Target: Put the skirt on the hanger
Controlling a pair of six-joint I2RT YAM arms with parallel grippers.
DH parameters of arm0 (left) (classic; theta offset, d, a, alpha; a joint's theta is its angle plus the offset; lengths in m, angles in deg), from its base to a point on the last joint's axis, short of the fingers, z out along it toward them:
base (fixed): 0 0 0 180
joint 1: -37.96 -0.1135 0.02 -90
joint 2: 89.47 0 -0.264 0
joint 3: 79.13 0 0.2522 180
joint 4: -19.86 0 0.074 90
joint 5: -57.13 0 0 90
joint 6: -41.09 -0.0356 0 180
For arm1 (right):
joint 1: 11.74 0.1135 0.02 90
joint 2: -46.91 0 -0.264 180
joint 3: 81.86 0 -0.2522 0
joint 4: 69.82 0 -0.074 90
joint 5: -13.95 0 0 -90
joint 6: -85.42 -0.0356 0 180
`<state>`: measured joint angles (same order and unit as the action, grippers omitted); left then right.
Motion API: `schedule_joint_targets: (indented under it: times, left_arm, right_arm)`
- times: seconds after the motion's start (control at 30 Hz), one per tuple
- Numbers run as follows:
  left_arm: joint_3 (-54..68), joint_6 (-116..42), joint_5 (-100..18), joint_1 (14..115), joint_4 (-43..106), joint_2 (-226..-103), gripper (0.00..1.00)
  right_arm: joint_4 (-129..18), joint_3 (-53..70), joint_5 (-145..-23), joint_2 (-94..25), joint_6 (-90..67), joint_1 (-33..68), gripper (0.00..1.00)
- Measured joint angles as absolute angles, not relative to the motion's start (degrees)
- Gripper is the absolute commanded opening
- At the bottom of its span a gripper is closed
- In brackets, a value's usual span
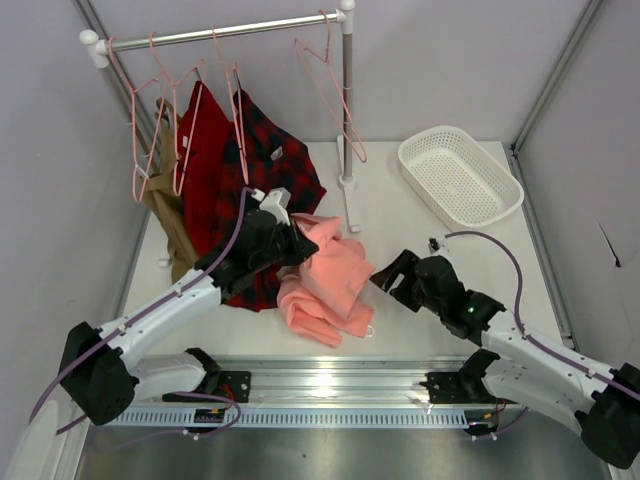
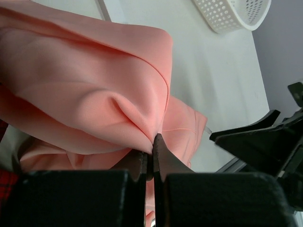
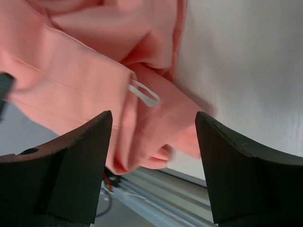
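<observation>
Your left gripper point(image 2: 152, 144) is pinched tight on a fold of the skirt point(image 1: 325, 280), holding that part up. The rest of the cloth lies bunched at the centre of the table point(image 1: 420, 240), just in front of the plaid shirt point(image 1: 275, 160). Your right gripper point(image 1: 385, 272) sits low, just right of the skirt, jaws spread wide, facing the edge w/ the small white loop point(image 3: 144, 92); can't tell if they touch cloth. The hanger point(image 1: 335, 95) hangs on the rail point(image 1: 220, 35), well apart from the skirt.
</observation>
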<state>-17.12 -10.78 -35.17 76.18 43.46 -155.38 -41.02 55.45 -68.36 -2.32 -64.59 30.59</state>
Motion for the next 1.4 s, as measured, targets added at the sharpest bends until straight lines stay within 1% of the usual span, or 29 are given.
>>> schedule_joint_targets:
  times: [0.13,0.23,0.4,0.47,0.7,0.73,0.77,0.83,1.0,1.1,1.13,1.17,1.4]
  left_arm:
    - [-19.0,-9.6,-35.2,76.2,43.6,-155.2,0.0]
    - [-20.6,-7.8,-35.0,76.2,43.3,-154.5,0.0]
    - [-22.6,-6.3,-35.1,76.1,42.2,-152.7,0.0]
    - [-22.6,-6.3,-35.0,76.1,41.6,-152.4,0.0]
    - [-22.6,-6.3,-35.0,76.1,40.8,-152.3,0.0]
    - [-22.6,-6.3,-35.0,76.1,40.7,-152.3,0.0]
    - [-22.6,-6.3,-35.0,76.1,40.5,-152.3,0.0]
    - [-22.6,-6.2,-35.0,76.1,40.2,-152.3,0.0]
    - [-22.8,-5.8,-35.1,76.1,39.7,-152.3,0.0]
    - [-23.3,-5.4,-35.2,76.1,38.8,-152.3,0.0]
    - [-23.5,-5.3,-35.2,76.1,38.6,-152.3,0.0]
    - [-23.5,-5.3,-35.3,76.1,38.6,-152.3,0.0]
    - [-24.6,-4.6,-36.3,76.1,37.3,-152.3,0.0]
  right_arm:
    - [-45.1,57.3,-65.2,-0.2,-74.0,30.7,0.73]
    - [-46.1,58.4,-62.9,2.3,-81.1,30.7,0.73]
    - [-47.1,61.0,-61.0,4.2,-95.6,31.4,0.66]
    - [-46.7,62.4,-60.7,4.0,-101.2,32.4,0.6]
    - [-45.6,62.8,-59.9,0.8,-112.8,34.3,0.6]
    - [-45.8,62.8,-59.9,0.5,-113.6,34.3,0.6]
    - [-46.0,62.8,-59.9,0.1,-114.5,34.3,0.57]
    - [-46.4,63.0,-60.0,-0.6,-115.6,34.3,0.56]
    - [-48.7,64.7,-60.4,-1.3,-117.1,34.3,0.48]
    - [-49.4,65.7,-60.6,-1.5,-117.2,34.3,0.41]
    - [-49.4,65.8,-60.6,-1.7,-117.3,34.3,0.35]
    - [-49.7,65.8,-60.5,-1.9,-117.4,34.3,0.33]
    - [-53.2,65.8,-60.2,-3.9,-117.7,34.3,0.33]
